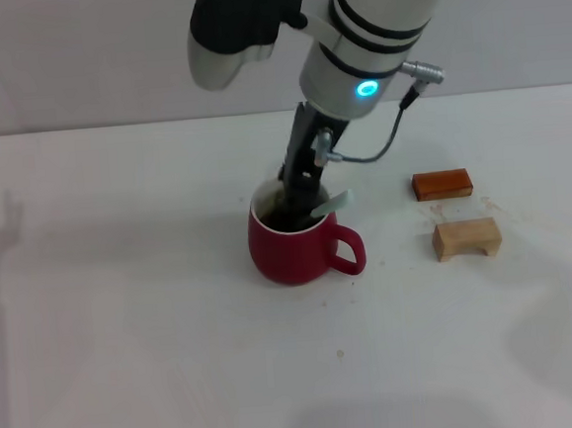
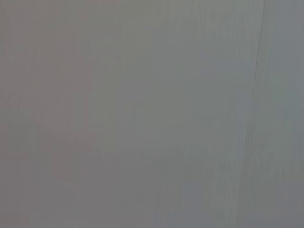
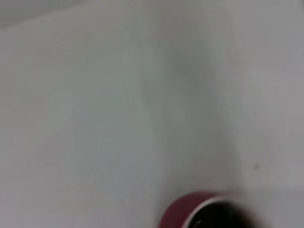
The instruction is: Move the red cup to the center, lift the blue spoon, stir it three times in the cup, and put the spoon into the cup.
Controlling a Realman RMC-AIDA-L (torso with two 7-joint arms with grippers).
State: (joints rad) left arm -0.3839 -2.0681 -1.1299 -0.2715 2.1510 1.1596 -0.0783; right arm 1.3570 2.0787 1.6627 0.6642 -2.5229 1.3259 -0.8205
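Right hand (image 1: 299,195) (apparently gripping spoon (image 1: 327,207)) over cup (image 1: 294,248)

An orange-brown block (image 1: 442,184) lies flat on the white table (image 1: 126,316). A tan wooden block (image 1: 466,238) with a notched underside sits just in front of it, apart from it, nearer the table's front edge.

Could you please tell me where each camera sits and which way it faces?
Head view: on the robot's head, looking down at the table; right end effector dips into the red cup.
Left wrist view: only a blank grey surface; no body.
Right wrist view: faces the table and cup rim; no fingers.
Shared: the cup.
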